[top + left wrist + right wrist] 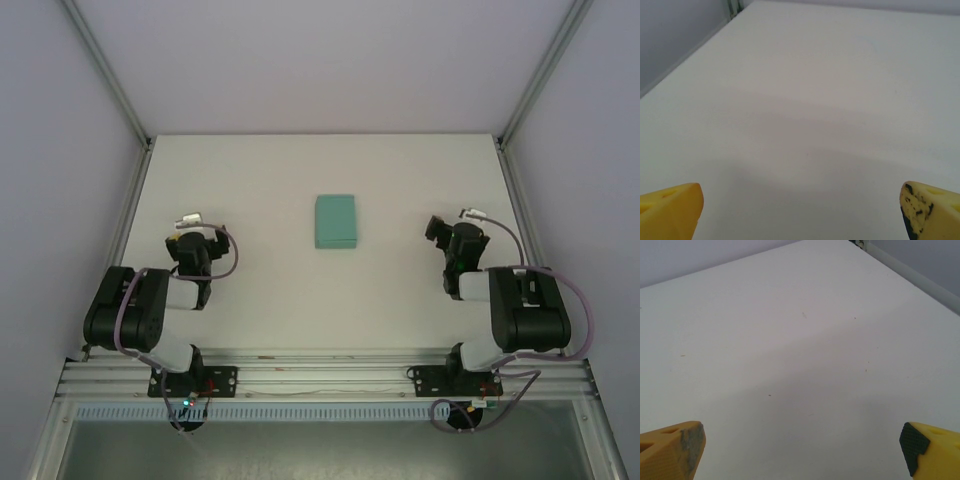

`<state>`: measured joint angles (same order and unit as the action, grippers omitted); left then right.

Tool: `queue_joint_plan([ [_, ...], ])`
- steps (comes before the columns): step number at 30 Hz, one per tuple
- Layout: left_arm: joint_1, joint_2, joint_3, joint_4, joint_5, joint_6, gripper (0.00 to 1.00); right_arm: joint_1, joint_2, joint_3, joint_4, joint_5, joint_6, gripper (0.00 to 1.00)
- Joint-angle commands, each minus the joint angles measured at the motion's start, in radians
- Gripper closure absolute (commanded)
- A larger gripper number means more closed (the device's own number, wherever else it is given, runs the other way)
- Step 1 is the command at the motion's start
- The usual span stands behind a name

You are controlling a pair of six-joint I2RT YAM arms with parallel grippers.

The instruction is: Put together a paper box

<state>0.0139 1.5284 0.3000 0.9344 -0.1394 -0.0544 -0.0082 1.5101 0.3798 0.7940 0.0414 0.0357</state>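
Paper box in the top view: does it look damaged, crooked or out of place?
Nothing stands out. The paper box sits closed near the middle of the table, nearly square to its edges. The left gripper and right gripper stand open, apart from it.

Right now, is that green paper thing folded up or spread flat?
Folded up: the paper box is a compact rectangle, no flaps spread out, a darker near edge suggesting height.
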Motion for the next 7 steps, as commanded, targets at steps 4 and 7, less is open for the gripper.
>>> queue_joint_plan([
  [4,0.005,-0.012,0.005,0.103,-0.01,0.003,0.0,-0.002,-0.01,0.017,0.028,0.0,-0.005,0.0],
  [7,0.005,-0.02,0.013,0.077,-0.009,0.0,0.0,-0.003,-0.011,0.014,0.026,-0.002,-0.005,0.0],
])
